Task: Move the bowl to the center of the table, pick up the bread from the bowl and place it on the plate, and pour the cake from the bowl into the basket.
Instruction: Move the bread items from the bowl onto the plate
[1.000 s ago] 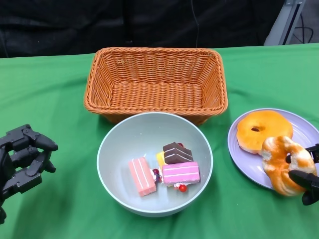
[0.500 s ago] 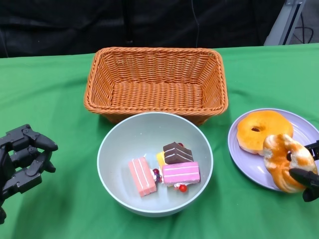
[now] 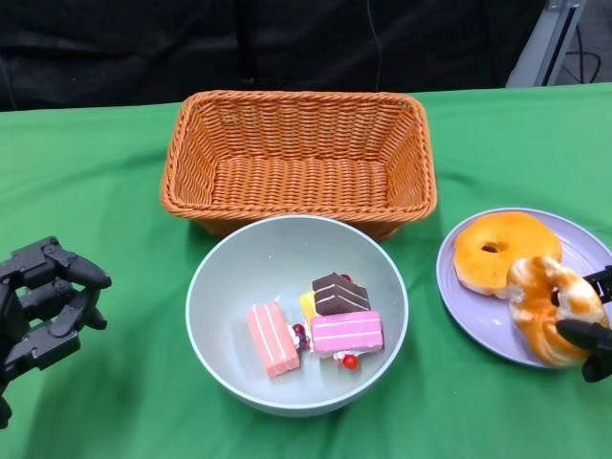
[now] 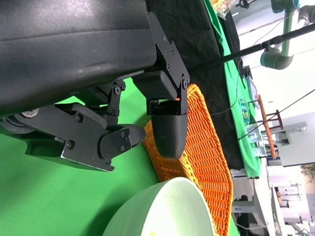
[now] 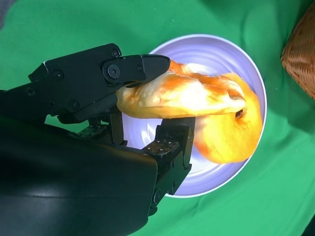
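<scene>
no readable text, no labels, no brands, no numbers

The green table (image 3: 96, 191) carries basket (image 3: 298, 158), bowl (image 3: 296, 311) and plate (image 3: 478, 320).

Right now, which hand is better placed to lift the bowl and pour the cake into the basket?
Left, probably. The left hand holds nothing and hovers beside the bowl. The right hand holds the bread over the plate. The basket is just behind the bowl.

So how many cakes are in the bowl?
4 show in the bowl: pink cake, chocolate cake, pink-and-white cake, and a yellow one mostly hidden behind them. More could be underneath.
</scene>
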